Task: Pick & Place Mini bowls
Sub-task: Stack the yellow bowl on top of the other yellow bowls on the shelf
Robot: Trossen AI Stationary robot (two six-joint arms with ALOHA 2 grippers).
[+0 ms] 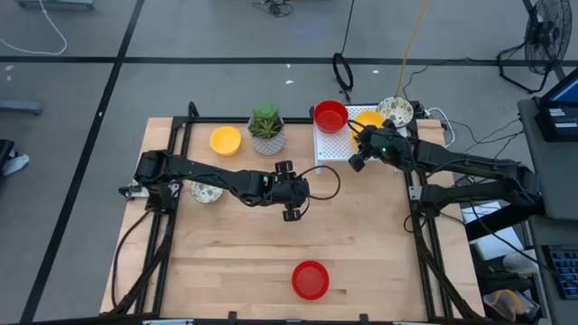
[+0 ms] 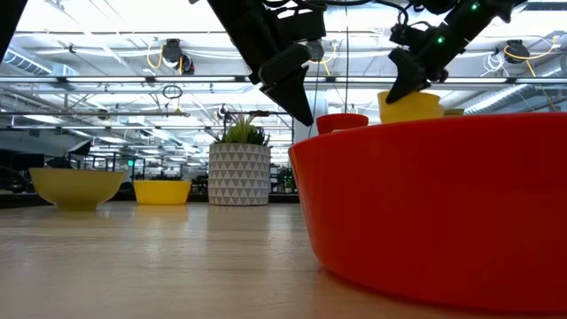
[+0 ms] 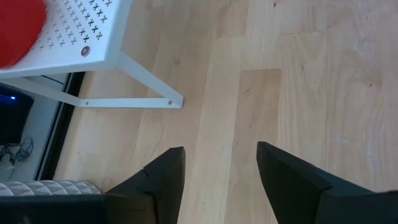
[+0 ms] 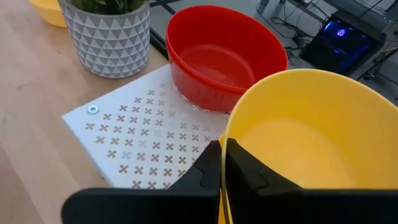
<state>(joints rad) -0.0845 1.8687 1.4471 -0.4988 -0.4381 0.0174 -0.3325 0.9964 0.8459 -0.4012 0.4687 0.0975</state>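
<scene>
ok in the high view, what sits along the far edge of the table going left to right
yellow bowl → potted plant → red bowl on the white rack → yellow bowl held by the right gripper → speckled bowl

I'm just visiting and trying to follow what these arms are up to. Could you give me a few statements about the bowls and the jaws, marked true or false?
1. The right gripper has its jaws shut on the rim of a yellow bowl. True.
2. The left gripper is carrying a red bowl. False: its jaws are open and empty above the bare table.
3. A red bowl sits on the white perforated rack. True.
4. The plant pot stands on the rack. False: it stands on the table beside it.
5. Another red bowl sits alone near the table's front edge. True.
</scene>
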